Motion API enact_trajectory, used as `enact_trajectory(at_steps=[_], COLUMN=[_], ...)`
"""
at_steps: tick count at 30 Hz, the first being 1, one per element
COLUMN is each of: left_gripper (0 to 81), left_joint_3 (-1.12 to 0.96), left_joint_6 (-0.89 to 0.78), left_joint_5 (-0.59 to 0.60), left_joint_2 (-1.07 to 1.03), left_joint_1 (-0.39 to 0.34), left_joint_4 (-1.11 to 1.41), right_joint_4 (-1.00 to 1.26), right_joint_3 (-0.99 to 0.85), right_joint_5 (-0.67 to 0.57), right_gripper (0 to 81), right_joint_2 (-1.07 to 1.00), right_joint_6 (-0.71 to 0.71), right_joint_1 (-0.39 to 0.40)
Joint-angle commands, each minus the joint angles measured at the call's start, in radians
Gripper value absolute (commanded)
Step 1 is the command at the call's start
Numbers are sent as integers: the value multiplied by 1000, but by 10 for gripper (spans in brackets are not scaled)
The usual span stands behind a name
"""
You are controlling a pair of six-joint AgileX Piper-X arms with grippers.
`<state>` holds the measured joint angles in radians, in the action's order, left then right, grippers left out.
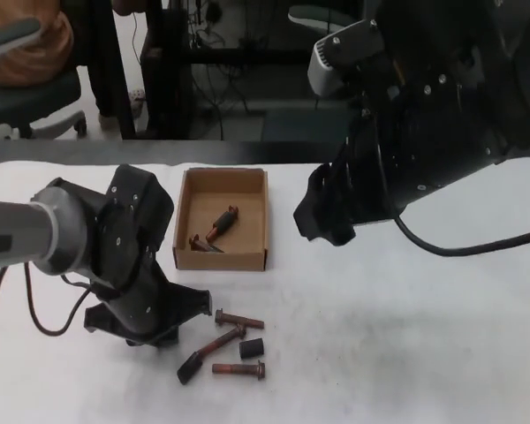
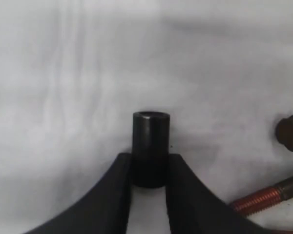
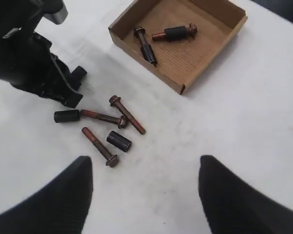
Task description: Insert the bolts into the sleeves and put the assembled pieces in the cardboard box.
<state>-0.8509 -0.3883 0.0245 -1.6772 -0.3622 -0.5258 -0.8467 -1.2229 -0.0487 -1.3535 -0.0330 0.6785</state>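
Left claw (image 2: 150, 162) grasps one sleeve (image 2: 151, 139) of three, right claw (image 3: 144, 165) released (three bolts (image 3: 128, 115)).

Left arm (image 1: 35, 231) stretches in from the left edge of the high view, wrist (image 1: 132, 252) bent steeply down, hanging low over the tabletop (image 1: 406, 336) in the lower left of the frame. The left claw (image 2: 150, 163) is clamped on a black sleeve (image 2: 151, 141), one finger tight against each side. Over in the upper right, the right arm (image 1: 424, 115) sits high, wrist tipped down toward centre frame. The right claw (image 3: 144, 195) hangs well above the tabletop, its fingers (image 3: 58, 195) spread wide apart.
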Motion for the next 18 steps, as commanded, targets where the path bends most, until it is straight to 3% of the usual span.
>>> enact_trajectory(at_steps=[1, 4, 9, 18], left_gripper=[18, 18, 18, 18], left_joint_3=[-5, -5, 10, 199], left_joint_6=[35, 84, 221, 230], left_joint_5=[11, 53, 51, 46], left_joint_2=[-5, 21, 167, 706], left_joint_1=[4, 0, 4, 4], left_joint_4=[-14, -16, -31, -8], right_joint_4=[-12, -26, -22, -3], right_joint_3=[-1, -1, -1, -82], right_joint_5=[-31, -58, -199, -121], right_gripper=[570, 503, 465, 465], right_joint_2=[9, -17, -118, -389], right_joint_6=[-239, -383, -380, -521], right_joint_1=[-3, -16, -31, 33])
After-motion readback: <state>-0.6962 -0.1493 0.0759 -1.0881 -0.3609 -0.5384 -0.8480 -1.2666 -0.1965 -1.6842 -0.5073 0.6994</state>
